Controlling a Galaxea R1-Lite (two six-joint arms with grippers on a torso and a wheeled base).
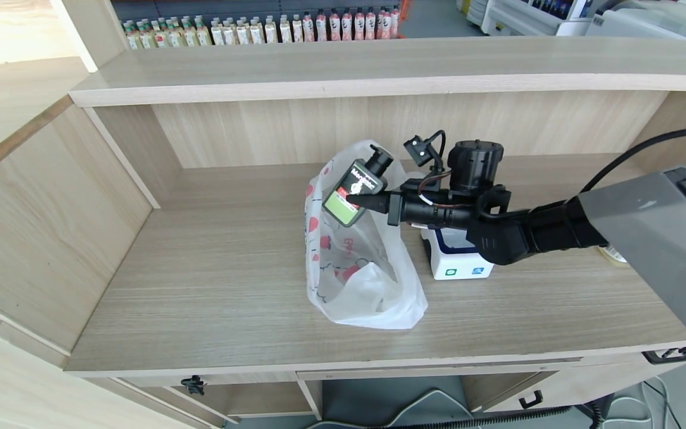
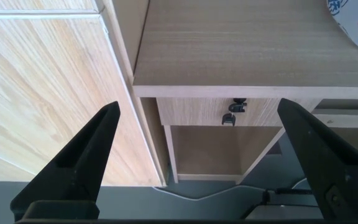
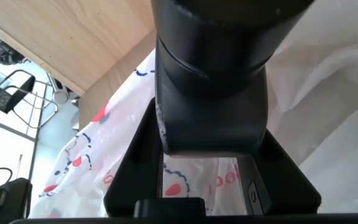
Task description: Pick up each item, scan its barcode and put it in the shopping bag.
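The right end effector (image 1: 359, 201) is clamped on a dark pump bottle (image 1: 359, 179), which is tilted and held just above the mouth of the white shopping bag (image 1: 373, 286) on the desk (image 1: 218, 286). A white scanner (image 1: 456, 265) sits under its wrist. The left end effector (image 2: 199, 109) has its fingers spread wide, facing the desk's front edge.

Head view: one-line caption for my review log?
Right gripper holds a dark pump bottle over the shopping bag beside the white scanner on the counter.
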